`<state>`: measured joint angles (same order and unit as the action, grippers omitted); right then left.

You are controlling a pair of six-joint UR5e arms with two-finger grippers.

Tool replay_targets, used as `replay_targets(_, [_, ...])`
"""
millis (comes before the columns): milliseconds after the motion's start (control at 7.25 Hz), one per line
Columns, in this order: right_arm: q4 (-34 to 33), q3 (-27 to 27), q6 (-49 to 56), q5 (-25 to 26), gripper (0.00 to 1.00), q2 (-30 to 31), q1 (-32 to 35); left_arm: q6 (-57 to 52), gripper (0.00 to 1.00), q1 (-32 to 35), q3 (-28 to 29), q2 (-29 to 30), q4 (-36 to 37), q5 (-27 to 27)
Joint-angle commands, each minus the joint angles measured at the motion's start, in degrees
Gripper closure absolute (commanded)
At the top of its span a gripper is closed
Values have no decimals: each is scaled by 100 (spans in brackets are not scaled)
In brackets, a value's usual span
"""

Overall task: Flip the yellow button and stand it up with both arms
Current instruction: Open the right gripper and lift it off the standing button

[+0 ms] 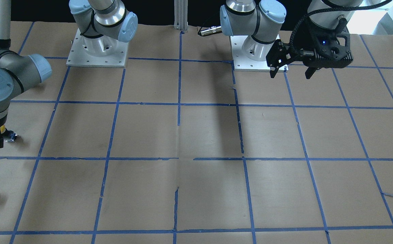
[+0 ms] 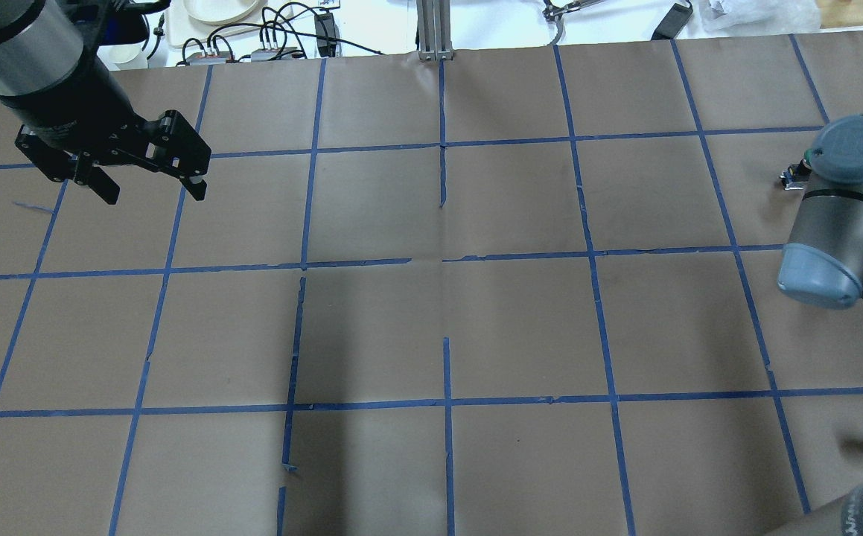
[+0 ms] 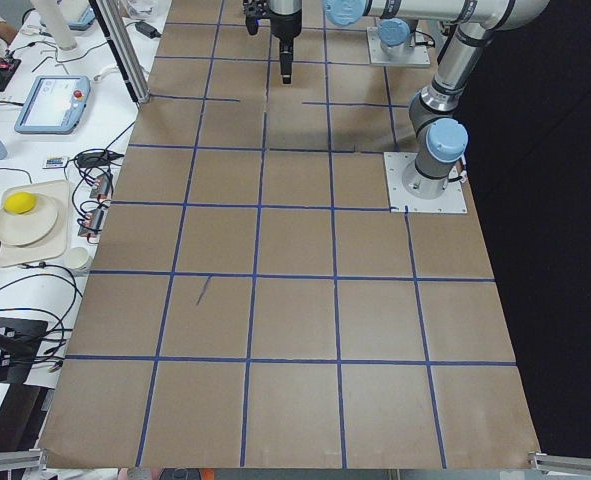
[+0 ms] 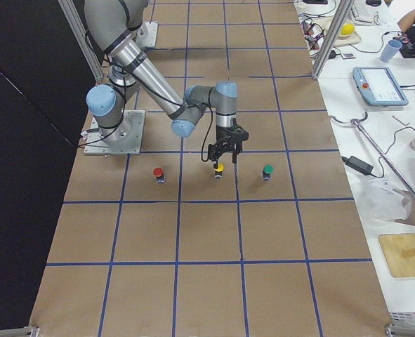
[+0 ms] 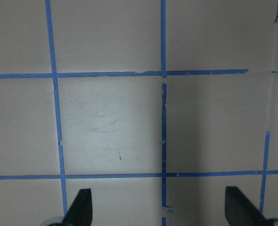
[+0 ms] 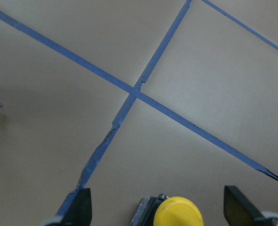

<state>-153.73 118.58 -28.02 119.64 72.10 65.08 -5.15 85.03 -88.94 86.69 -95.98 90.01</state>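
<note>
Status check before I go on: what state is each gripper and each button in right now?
Yellow button: on the table, not gripped; looks upright, cap on top.
Right gripper: open, straddling the yellow button.
Left gripper: open, empty, above bare table.
Red button: looks upright, cap on top.
Green button: looks upright, cap on top.

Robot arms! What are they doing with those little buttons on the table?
The right gripper is down over the yellow button, with its fingers open on either side, not squeezing it. The button seems to stand upright. The left gripper hangs open above the table, far away, holding nothing. A red button and a green button sit on either side of the yellow one, untouched.
</note>
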Motion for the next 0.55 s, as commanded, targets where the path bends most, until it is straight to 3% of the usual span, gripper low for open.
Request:
replay_targets(0, [1618,-928,209,-99,0,93,22,-3,0,-22,8,-3,0,-1])
replay_targets(138, [2314,-1368,201,-178,0,154,83,-3,0,-30,17,-12,0,-1])
replay_targets(276, [2983,-1703,183,-961,0,233,83,-3,0,-30,17,-12,0,-1])
replay_targets(414, [3833,-2080,200,-1152,0,495,101,-3,0,-30,-35,-38,0,-1])
